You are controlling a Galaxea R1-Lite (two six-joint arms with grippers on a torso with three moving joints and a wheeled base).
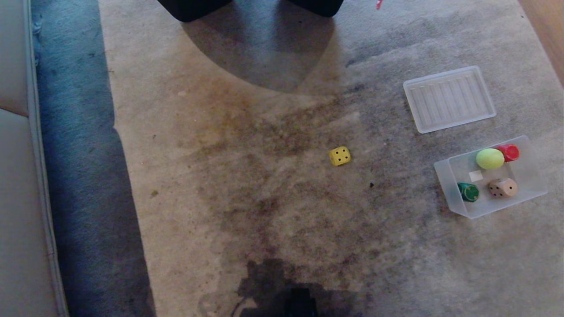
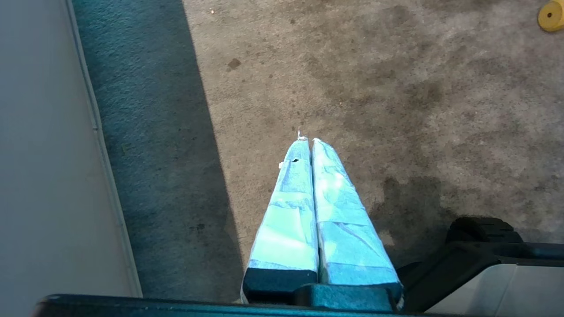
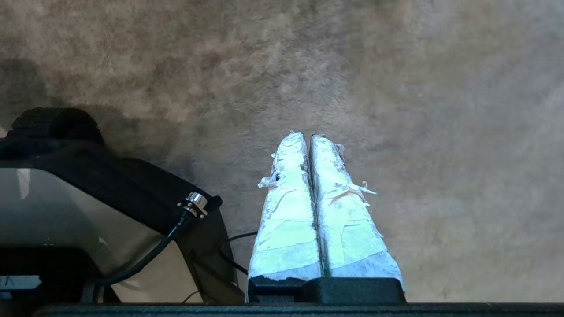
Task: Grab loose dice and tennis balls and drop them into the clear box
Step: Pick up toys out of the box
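A yellow die (image 1: 339,156) with dark pips lies loose on the carpet near the middle; the left wrist view catches its edge (image 2: 551,16). At the right stands the clear box (image 1: 449,185), holding a tennis ball (image 1: 490,159), a dark green piece (image 1: 468,192), a beige die (image 1: 502,188) and a red piece (image 1: 509,152). Neither arm shows in the head view. My left gripper (image 2: 307,140) is shut and empty over bare carpet. My right gripper (image 3: 307,135) is also shut and empty, above carpet beside the robot's base (image 3: 66,193).
The flat ribbed lid (image 1: 448,98) lies beyond the box. A pale sofa (image 1: 17,176) with its dark shadow runs along the left edge. Dark furniture feet (image 1: 194,9) stand at the far side, and wood floor (image 1: 548,26) shows at the far right corner.
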